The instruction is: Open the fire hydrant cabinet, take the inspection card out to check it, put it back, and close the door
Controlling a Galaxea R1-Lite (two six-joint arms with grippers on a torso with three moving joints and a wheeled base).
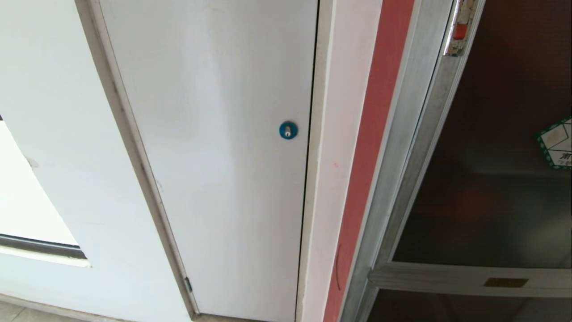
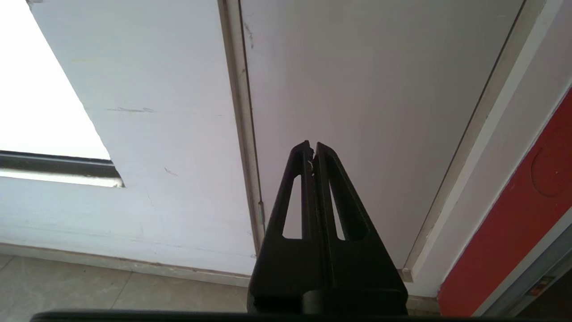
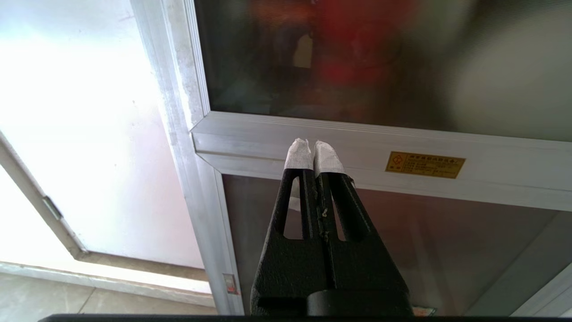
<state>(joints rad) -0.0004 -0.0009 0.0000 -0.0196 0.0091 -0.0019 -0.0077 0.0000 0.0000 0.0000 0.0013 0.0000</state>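
Since the door [image 1: 487, 147] is closed, sitting at the right of the head view beside a plain white panel [image 1: 214, 156], you are facing a stiff, probably weighty slab of dark glass in a metal frame. Treat the glass as fragile and slick; judge the frame edge [image 3: 178, 89] or crossbar [image 3: 357, 147] the safer hold. Both the left gripper [image 2: 312, 145] and right gripper [image 3: 312, 144] have their fingers pressed together, empty.
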